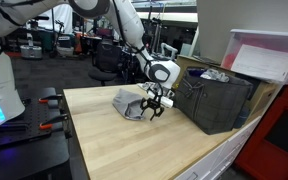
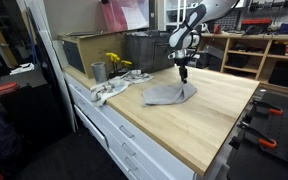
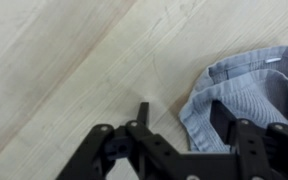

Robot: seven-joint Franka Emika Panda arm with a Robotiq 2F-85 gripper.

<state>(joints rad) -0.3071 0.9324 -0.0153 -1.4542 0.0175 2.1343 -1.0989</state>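
Note:
A crumpled grey-blue cloth (image 1: 131, 104) lies on the wooden tabletop (image 1: 104, 140), and both exterior views show it (image 2: 169, 95). My gripper (image 1: 154, 108) points straight down at the cloth's edge nearest the dark crate (image 2: 183, 74). In the wrist view the gripper (image 3: 182, 118) has its jaws apart. One finger stands over bare wood, the other over the cloth (image 3: 249, 85), so the hemmed edge lies between them. Neither finger is pinching fabric, and the cloth is not lifted.
A dark plastic crate (image 1: 219, 100) stands close behind the gripper, with a pale lid (image 1: 269, 58) leaning above it. Along the wall side are bins (image 2: 144, 50), a metal cup (image 2: 98, 72), something yellow (image 2: 116, 62) and a white rag (image 2: 109, 90).

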